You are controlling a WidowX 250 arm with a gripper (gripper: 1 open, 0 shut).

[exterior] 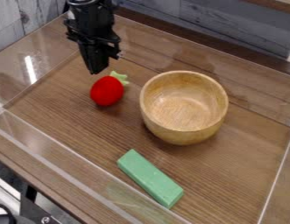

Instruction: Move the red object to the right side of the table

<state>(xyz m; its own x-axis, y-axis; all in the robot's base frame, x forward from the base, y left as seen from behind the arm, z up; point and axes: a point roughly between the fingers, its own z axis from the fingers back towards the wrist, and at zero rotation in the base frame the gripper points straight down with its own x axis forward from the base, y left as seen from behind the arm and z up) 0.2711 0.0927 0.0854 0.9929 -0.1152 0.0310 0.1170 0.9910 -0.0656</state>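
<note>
The red object [107, 91], a small strawberry-like toy with a green leafy top, lies on the left part of the brown wood-grain table [65, 140]. My black gripper [98, 68] hangs just above and slightly behind it, pointing straight down. Its fingers are pressed together with nothing between them, and a small gap separates the tips from the toy.
A round wooden bowl [183, 106] stands right of the toy, near the table's middle. A green rectangular block [150, 178] lies toward the front. Low clear acrylic walls [42, 131] border the tabletop.
</note>
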